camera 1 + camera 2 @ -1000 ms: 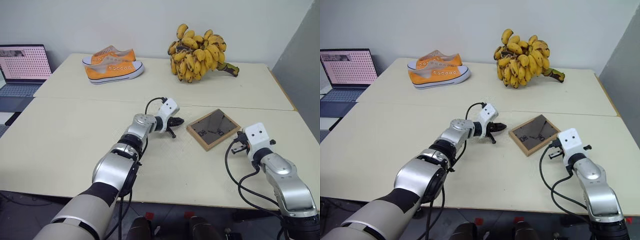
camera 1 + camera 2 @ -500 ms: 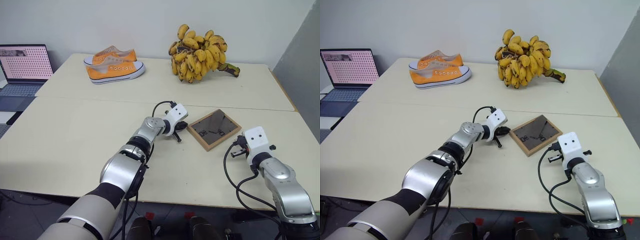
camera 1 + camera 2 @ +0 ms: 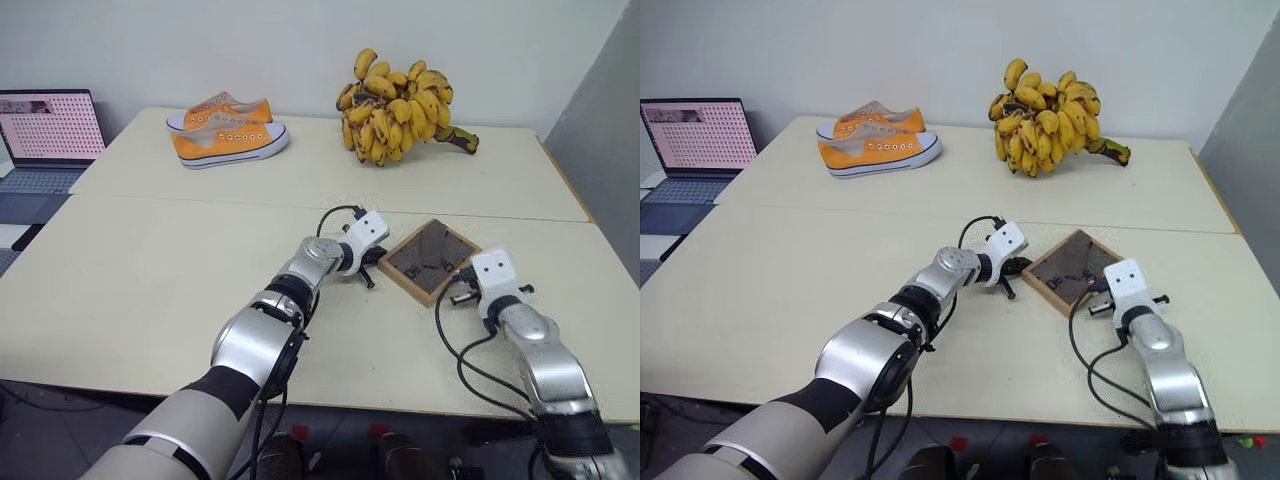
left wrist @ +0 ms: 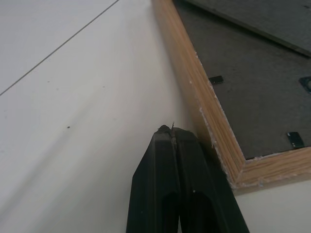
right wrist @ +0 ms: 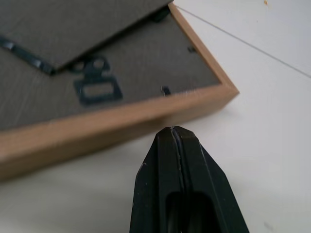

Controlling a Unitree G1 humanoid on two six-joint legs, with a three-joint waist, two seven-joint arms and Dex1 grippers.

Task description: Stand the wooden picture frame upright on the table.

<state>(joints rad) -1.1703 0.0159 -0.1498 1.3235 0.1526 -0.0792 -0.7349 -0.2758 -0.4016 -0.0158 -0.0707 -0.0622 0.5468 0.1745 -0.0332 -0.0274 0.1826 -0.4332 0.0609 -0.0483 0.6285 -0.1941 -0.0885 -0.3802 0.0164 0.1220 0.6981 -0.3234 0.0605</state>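
Both arms have closed in on the wooden picture frame (image 3: 430, 260) since a second ago, which lies back-up near the table (image 3: 150, 270) seam, between the left gripper (image 3: 373, 268) and right gripper (image 3: 458, 296). Left wrist view: fingers pressed together just beside the frame's corner; right wrist view: fingers (image 5: 177, 165) likewise shut, close to the frame's edge. Approach step, I judge; next move calls for prying an edge up.
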